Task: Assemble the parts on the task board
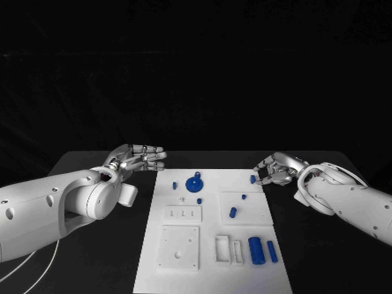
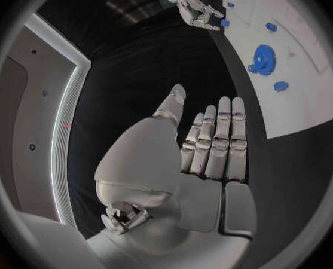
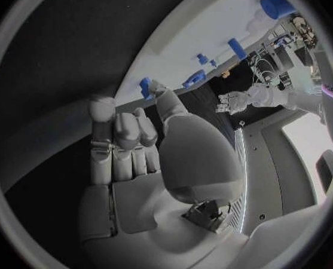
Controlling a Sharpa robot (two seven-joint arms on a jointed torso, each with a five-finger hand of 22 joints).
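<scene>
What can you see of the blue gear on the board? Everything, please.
The blue gear is a flat toothed disc, plastic by its look, with a small tab or knob at its top edge. It lies near the far end of the white task board, left of the board's middle. The left wrist view shows its toothed rim and inner ring. Neither hand touches it; small blue pieces lie nearby, apart from it.

Lab or robot test cell, I'd say. I worked at a black table against a blacked-out backdrop, with a white task board set mid-tabletop, running to its near edge, carrying small blue parts. My right wrist view caught equipment with cabling past the table's edge, plus a pale floor with a lit strip. My left wrist view showed a grey wall panel with a lit trim.
</scene>
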